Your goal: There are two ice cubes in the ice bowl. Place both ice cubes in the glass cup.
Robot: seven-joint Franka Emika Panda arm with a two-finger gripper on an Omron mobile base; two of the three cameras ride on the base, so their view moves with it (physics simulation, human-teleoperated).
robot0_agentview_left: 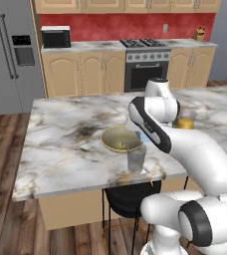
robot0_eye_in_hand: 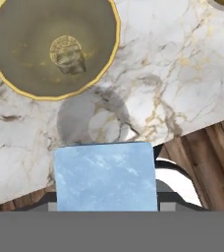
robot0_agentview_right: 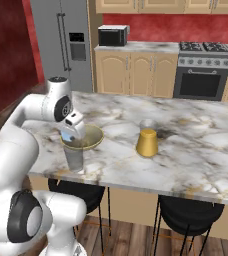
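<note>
From the remote station I read the gripper as closed on one ice cube, a pale-blue block held between the jaws and hanging above the glass cup, which I take as the landmark. In the hand view the cube sits toward the near side of the cup's rim rather than squarely over its mouth; I judge the offset small but real. The ice bowl stands just beyond the cup, nearly touching it, and I cannot make out a second cube inside it; only a mottled patch marks its floor. The cup stands close to the counter edge, with wooden floor showing just past it. The risks, as I judge them: a release from here could clip the cup's rim and send the cube skidding off the edge to the floor, or descending off-centre could push the light cup over or against the bowl. A glass of orange liquid stands well away from the cup and poses no hazard.
</note>
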